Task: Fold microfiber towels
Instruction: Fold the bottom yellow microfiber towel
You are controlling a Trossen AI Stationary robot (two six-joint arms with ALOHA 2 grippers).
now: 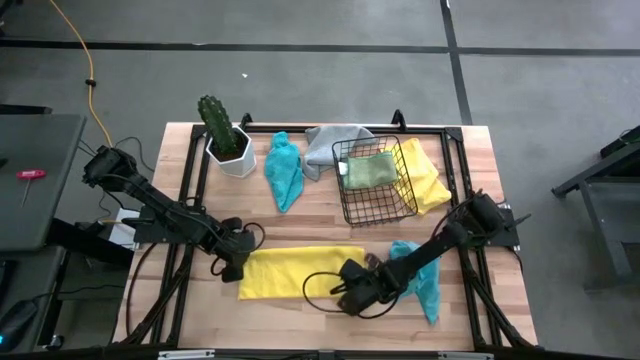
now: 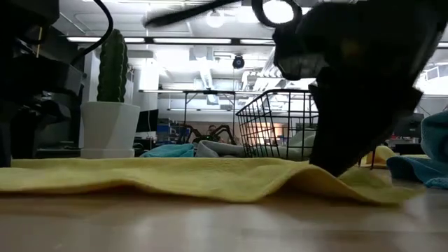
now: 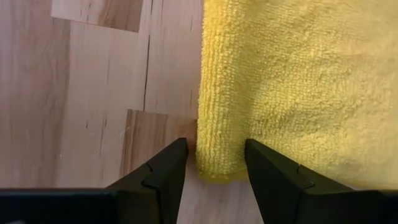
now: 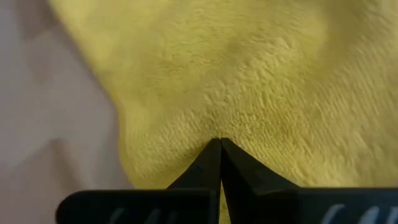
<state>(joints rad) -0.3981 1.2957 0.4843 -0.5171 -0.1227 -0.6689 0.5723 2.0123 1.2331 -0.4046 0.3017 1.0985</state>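
A yellow microfiber towel (image 1: 300, 272) lies as a long folded strip on the wooden table near its front edge. At its left end my left gripper (image 3: 214, 144) points down, open. Its two fingers stand on either side of the towel's corner (image 3: 217, 163). My right gripper (image 4: 219, 144) is shut and comes down on the towel's right end (image 2: 329, 176), where the cloth rises in a low ridge. My left gripper has the towel's folded corner (image 3: 217, 163) between its open fingers. Whether either finger touches the cloth I cannot tell. My right gripper presses its shut fingertips (image 4: 211, 155) down on the towel's top face (image 4: 249, 118) near the right end, slanting from above. The towel lies on the table.
Behind the strip lie a teal towel (image 1: 283, 172) and a grey towel (image 1: 328, 148). A black wire basket (image 1: 390, 205) holds a light green towel (image 1: 368, 170) and stands by another yellow towel (image 1: 428, 180). A second teal towel (image 1: 425, 285) lies under my right arm. A potted cactus (image 1: 225, 140) stands far left.
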